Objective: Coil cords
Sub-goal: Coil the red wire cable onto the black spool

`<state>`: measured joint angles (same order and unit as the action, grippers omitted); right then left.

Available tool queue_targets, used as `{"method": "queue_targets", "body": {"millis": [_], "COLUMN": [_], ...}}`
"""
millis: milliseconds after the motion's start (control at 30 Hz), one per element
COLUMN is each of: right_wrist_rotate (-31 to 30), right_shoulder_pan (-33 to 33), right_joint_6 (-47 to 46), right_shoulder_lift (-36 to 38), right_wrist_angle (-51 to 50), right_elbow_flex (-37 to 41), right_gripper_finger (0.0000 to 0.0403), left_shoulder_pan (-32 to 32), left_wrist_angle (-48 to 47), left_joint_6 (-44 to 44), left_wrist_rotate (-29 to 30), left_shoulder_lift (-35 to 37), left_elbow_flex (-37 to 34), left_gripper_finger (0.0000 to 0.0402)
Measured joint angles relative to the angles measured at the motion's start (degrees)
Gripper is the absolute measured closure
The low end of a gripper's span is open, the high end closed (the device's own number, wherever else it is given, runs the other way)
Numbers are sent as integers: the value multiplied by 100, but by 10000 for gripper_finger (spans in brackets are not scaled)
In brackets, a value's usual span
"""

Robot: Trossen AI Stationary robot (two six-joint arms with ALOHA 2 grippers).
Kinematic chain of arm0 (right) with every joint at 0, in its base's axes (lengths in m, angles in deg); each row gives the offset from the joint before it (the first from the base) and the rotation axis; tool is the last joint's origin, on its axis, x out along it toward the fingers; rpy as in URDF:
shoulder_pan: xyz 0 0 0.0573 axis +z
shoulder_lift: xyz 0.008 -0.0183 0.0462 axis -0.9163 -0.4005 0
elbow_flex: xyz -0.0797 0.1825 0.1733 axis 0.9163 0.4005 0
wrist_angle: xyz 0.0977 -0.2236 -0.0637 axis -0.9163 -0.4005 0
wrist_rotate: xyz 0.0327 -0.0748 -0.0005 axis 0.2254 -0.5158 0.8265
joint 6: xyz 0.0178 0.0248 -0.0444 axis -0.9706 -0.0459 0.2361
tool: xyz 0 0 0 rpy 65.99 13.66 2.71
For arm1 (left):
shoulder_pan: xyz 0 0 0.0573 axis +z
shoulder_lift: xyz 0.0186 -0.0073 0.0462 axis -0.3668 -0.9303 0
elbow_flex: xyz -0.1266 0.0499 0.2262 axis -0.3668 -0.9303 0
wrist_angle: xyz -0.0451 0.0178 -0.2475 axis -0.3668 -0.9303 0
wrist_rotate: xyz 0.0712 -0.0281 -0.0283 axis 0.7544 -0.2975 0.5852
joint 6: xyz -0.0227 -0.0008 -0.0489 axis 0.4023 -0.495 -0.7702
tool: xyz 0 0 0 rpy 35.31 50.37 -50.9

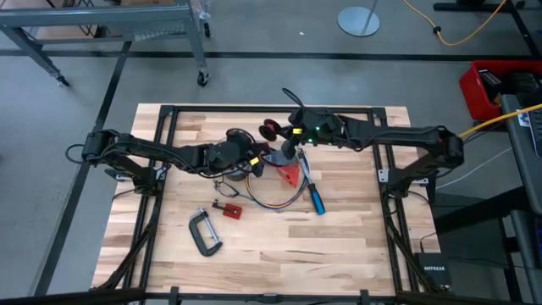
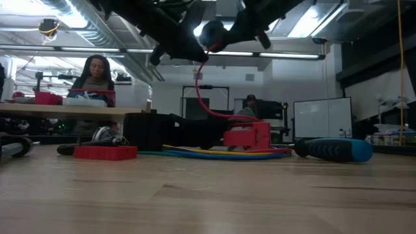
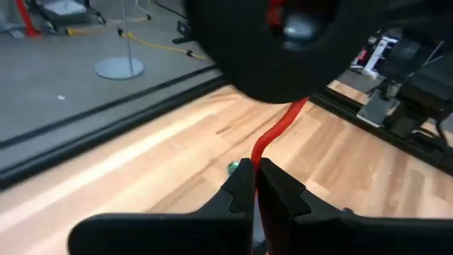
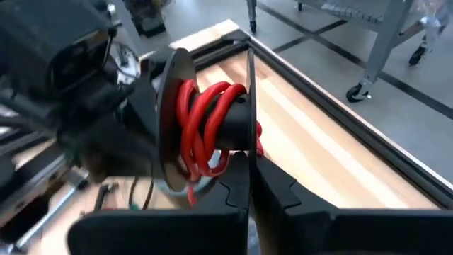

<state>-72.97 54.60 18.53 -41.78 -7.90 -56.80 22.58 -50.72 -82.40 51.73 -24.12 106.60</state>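
Note:
A red cord (image 4: 205, 127) is partly wound on a black spool (image 1: 271, 129) held above the table's middle. My right gripper (image 4: 251, 173) is shut on the spool. From the spool the cord (image 2: 198, 75) runs down through my left gripper (image 3: 256, 177), which is shut on it just below, to a red block (image 2: 247, 136) standing on the table. A longer cord of coloured strands (image 1: 275, 201) lies in a loose loop on the table near the block. My left gripper pinches the red cord (image 3: 258, 152) between its two fingertips, a short way below the spool. The cord bends at the fingers and runs up to the spool, clear of the table. My right gripper pinches the rim of one spool flange (image 4: 250, 138) between its two fingers. The spool is lifted clear of the table, its axle roughly level.
A blue-handled screwdriver (image 1: 315, 200) lies right of the coloured loop. A small red part (image 1: 227, 209) and a black C-clamp (image 1: 203, 233) lie toward the near left. A person (image 2: 96, 75) sits beyond the table's far side.

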Motion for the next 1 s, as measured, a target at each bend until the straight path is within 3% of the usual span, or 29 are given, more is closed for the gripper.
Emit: {"method": "queue_targets", "body": {"millis": [400, 633, 800, 1000], "right_wrist_rotate": [929, 981, 1037, 1045], "right_shoulder_pan": [7, 9, 16, 17], "right_joint_6": [230, 259, 407, 451], "right_shoulder_lift": [456, 456, 456, 617], "right_wrist_angle": [-1136, -1355, -1368, -1354], "right_elbow_flex": [-5, -9, -9, -7], "right_gripper_finger": [398, 398, 398, 398], "left_shoulder_pan": [85, 133, 141, 140], "left_wrist_angle": [590, 814, 816, 628], "left_joint_6": [325, 429, 481, 471], "left_wrist_rotate": [96, -155, -560, -640], "left_shoulder_lift": [0, 0, 0, 0], "left_elbow_flex": [1, -4, -6, -6], "left_gripper_finger": [401, 397, 370, 317]}}
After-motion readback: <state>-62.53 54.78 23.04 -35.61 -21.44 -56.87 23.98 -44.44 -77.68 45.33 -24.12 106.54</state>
